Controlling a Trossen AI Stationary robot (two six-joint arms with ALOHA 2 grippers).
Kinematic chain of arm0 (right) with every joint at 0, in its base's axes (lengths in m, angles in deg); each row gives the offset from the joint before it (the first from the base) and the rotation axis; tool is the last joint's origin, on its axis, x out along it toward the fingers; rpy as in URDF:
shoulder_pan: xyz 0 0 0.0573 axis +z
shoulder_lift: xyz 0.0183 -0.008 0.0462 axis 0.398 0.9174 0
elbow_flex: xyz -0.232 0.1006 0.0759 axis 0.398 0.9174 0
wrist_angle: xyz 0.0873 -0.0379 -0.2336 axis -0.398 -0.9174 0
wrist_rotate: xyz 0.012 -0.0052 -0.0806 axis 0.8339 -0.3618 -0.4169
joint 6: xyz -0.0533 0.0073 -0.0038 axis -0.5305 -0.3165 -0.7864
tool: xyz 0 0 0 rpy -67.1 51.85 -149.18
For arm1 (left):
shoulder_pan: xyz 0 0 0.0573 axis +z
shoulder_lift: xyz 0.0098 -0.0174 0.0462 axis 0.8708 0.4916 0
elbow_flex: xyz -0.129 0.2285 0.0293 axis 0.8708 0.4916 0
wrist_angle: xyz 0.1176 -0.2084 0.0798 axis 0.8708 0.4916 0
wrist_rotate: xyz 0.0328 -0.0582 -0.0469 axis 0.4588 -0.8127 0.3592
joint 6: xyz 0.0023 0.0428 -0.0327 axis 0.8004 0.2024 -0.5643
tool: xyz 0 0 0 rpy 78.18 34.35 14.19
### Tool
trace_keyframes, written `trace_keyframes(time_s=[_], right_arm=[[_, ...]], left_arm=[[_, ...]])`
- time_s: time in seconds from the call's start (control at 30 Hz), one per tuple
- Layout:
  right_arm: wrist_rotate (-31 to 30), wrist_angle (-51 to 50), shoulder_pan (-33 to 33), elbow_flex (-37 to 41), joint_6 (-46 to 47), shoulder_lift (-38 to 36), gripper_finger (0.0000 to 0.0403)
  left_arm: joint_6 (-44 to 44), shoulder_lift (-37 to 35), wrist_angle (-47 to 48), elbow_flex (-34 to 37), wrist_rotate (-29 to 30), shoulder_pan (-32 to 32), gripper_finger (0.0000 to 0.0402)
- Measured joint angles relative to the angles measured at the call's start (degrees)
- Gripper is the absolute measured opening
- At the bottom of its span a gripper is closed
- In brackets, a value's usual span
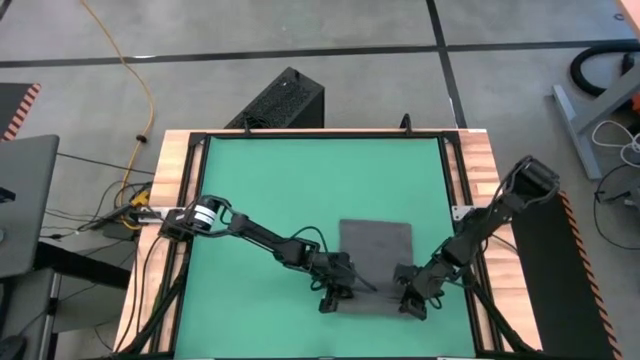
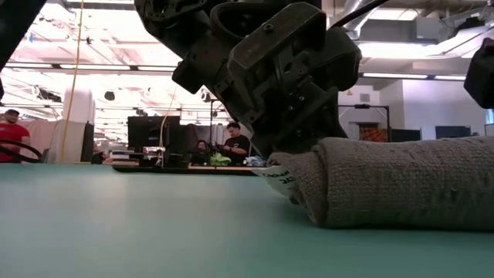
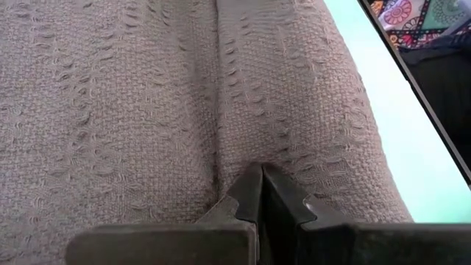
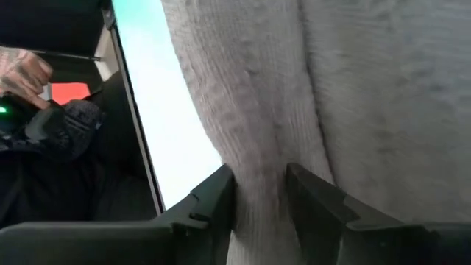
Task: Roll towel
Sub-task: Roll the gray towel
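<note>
Starting the roll, I press my closed left gripper [image 3: 259, 193] on the towel [image 1: 375, 242] fold, my right gripper [image 4: 259, 193] part-open astride it; next: right gripper opens and draws back.

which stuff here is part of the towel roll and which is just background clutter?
In the job:
- towel, near edge rolled up, on the green mat
- left gripper, shut at the roll's left end
- right gripper, jaws apart astride the roll's right end

Just lying about:
- yellow cable on the floor
- black box behind the table
</note>
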Motion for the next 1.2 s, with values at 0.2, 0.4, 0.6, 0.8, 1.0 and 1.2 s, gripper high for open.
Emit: trace_keyframes(time_s=[0.2, 0.4, 0.6, 0.8, 1.0, 1.2], right_arm=[[-1.04, -10.84, -0.64, 0.0, -3.36, -7.92, 0.0139], [-3.75, -18.51, -0.48, 0.0, -7.95, -13.78, 0.0134], [-8.46, -30.49, 1.48, -4.86, -12.21, -18.12, 0.0134], [-26.46, -36.08, 7.94, -12.92, -17.07, -18.37, 0.0134], [-41.2, -31.53, 16.1, -16.83, -22.4, -8.5, 0.0134], [-42.21, -39.94, 18.38, -27.03, -22.49, 2.59, 0.0134]], left_arm=[[0.1, 0.0, 0.0, 0.04, -0.64, 0.0, 0.0], [-1.06, 0.04, 0.53, 0.15, -6.06, 1.46, 0.0], [-1.65, 0.0, 1.89, 0.22, -9.64, 3.21, 0.0], [-2.0, 0.0, 2.2, 0.22, -10.6, 3.93, 0.0], [-2.14, 0.0, 2.27, 0.2, -10.75, 4.02, 0.0], [-3.0, 0.0, 2.26, 0.2, -12.14, 4.13, 0.0]])
